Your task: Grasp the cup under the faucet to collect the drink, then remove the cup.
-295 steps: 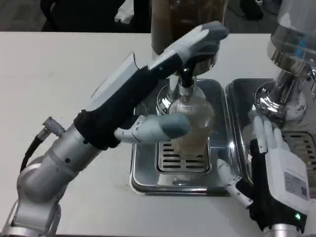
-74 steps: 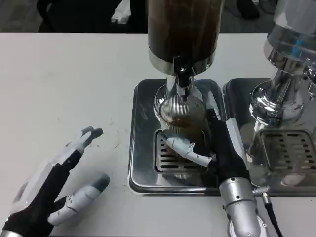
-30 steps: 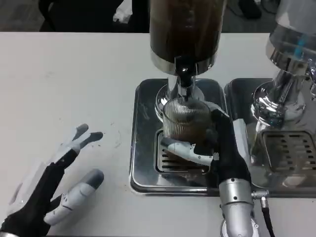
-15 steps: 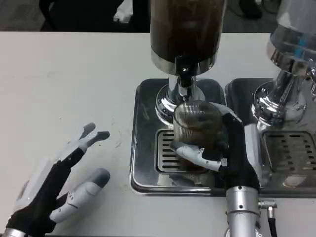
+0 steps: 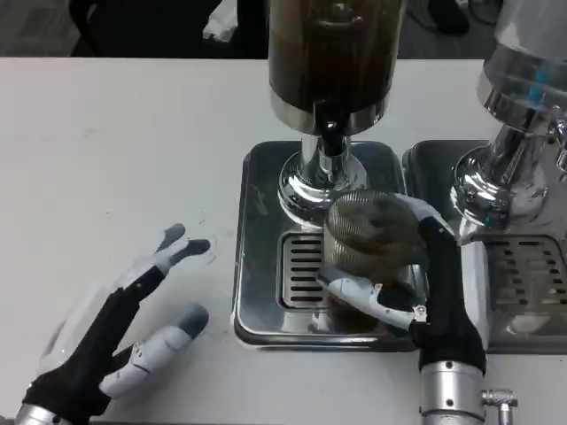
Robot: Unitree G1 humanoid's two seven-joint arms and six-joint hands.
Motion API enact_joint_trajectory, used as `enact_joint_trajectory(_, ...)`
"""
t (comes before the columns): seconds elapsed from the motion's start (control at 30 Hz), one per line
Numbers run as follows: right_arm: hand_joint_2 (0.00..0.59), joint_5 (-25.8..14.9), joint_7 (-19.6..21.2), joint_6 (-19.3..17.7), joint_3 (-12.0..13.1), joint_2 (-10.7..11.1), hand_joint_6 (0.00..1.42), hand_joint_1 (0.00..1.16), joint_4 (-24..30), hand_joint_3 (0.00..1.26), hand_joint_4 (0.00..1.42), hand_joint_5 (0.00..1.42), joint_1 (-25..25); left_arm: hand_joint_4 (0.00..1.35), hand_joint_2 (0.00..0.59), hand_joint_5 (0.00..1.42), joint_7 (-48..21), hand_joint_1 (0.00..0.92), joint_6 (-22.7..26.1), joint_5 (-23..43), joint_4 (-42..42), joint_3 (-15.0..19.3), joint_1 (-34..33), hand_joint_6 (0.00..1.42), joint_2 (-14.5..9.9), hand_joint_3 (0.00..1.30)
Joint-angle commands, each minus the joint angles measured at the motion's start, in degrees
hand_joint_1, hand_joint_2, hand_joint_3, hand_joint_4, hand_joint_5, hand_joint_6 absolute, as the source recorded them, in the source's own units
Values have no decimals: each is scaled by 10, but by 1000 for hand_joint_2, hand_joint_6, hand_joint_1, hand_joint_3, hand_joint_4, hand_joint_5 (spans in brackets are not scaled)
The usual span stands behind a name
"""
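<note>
Cup (image 5: 365, 235), filled dark, sits wrapped in the right hand (image 5: 416, 283) just off the faucet (image 5: 330, 142), presumably for removal; left hand (image 5: 120, 332) rests spread, empty.

Worktop (image 5: 106, 142): matt white, smooth, faint scuff marks near its front left. Drip tray (image 5: 259, 266): polished metal, glossy, light scratches; slotted metal grate (image 5: 301, 274) set in it. Dispenser (image 5: 330, 53): clear glossy vessel with dark contents, above a chrome collar and mirror-bright base. Cup (image 5: 368, 235): ribbed clear material, glass or plastic cannot be told. Right robot hand (image 5: 416, 283): white glossy plastic and matt black. Left robot hand (image 5: 124, 336): the same finish.
</note>
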State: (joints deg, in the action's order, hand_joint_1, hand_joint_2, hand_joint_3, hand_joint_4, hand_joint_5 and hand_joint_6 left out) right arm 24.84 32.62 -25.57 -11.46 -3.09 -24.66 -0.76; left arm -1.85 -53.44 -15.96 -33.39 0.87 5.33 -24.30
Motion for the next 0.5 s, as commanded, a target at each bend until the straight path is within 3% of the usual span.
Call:
enact_joint_trajectory(0.03, 98, -3, 0, -13, 0, -8, 1186, 1157, 52, 699, 781, 856, 19, 0, 160, 107, -2, 0, -9, 1, -4, -5, -4, 22, -8, 210)
enact_joint_trajectory(0.5, 98, -5, -57, 4, -1, 0, 1210, 1156, 186, 707, 792, 856, 113, 0, 150, 72, 31, 0, -9, -46, 51, 16, 22, 0, -39, 148)
